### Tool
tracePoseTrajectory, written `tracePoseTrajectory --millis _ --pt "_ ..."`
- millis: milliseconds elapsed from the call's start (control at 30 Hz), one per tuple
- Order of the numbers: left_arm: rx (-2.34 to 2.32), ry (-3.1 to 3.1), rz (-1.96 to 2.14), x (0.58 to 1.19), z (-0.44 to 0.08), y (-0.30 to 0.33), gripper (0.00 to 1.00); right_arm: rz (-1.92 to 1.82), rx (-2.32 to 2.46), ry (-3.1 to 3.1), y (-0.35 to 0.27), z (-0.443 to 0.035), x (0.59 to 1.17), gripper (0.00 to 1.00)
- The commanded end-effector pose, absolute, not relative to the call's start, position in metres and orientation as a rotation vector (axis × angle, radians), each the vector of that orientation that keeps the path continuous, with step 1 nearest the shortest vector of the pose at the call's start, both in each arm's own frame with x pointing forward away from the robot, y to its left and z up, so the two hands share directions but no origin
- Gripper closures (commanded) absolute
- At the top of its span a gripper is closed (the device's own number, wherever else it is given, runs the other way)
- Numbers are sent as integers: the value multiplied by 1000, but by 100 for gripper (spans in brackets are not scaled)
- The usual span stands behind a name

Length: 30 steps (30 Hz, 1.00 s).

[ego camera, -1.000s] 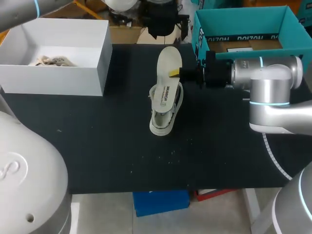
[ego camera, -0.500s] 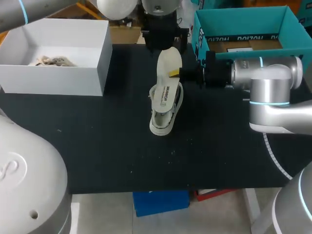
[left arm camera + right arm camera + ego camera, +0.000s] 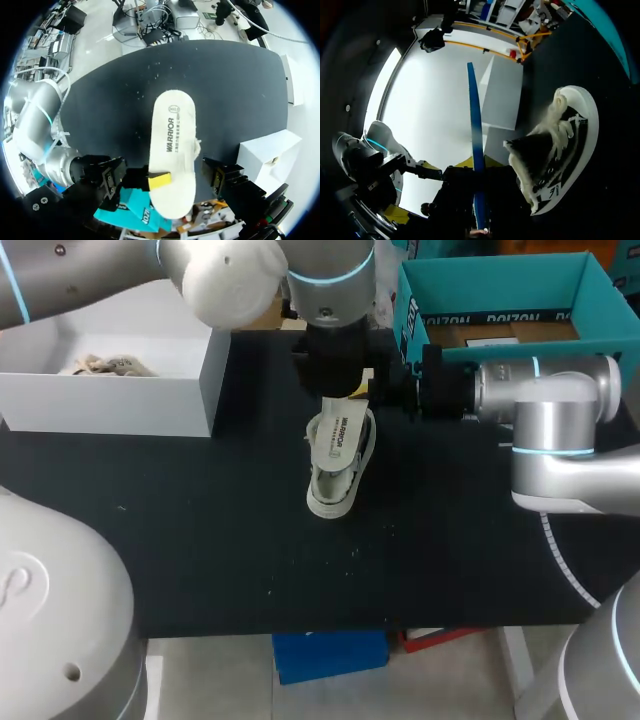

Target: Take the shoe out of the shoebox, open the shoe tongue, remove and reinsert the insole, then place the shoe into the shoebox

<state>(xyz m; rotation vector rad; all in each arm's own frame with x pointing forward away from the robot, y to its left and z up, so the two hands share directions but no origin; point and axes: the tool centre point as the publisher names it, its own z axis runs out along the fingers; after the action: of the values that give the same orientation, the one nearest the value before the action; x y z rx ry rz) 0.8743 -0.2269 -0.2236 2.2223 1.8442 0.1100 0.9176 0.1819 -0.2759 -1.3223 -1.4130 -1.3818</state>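
Observation:
A white and dark shoe (image 3: 338, 475) (image 3: 555, 145) sits on the black mat, also seen beside my right gripper. A cream insole (image 3: 338, 435) is out of the shoe, held in the air above it, its far end toward the back. My right gripper (image 3: 362, 391) is shut on the insole's edge; its yellow tip (image 3: 159, 180) pinches the insole (image 3: 172, 145). From the right wrist the insole shows edge-on as a thin blue strip (image 3: 476, 145). My left gripper (image 3: 338, 370) hangs open over the far end, one finger (image 3: 220, 176) on each side, not touching it.
An open white shoebox (image 3: 200, 360) with another shoe in it stands at the back left. A teal box (image 3: 500, 280) stands at the back right, behind my right arm (image 3: 545, 400). The mat's front half holds only specks.
My left arm has come forward from the back edge and now covers the insole's far end. The right arm, insole and shoe have not moved.

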Motion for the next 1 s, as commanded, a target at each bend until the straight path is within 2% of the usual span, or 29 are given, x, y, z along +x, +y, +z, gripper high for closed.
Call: tracePoseTrajectory --millis 33,400,800,1000 --pt "2194 1821 161 859 -227 -224 0 -1382 -1326 -1413 183 -276 917 100" --pt "2141 1803 158 834 -226 -221 0 -1382 -1326 -1413 183 -276 917 100" --pt "1405 1268 -927 851 -236 -169 0 -1382 -1326 -1413 183 -276 917 100" --pt "1322 1209 -1020 856 -243 -160 0 -1382 -1326 -1413 183 -276 917 100"
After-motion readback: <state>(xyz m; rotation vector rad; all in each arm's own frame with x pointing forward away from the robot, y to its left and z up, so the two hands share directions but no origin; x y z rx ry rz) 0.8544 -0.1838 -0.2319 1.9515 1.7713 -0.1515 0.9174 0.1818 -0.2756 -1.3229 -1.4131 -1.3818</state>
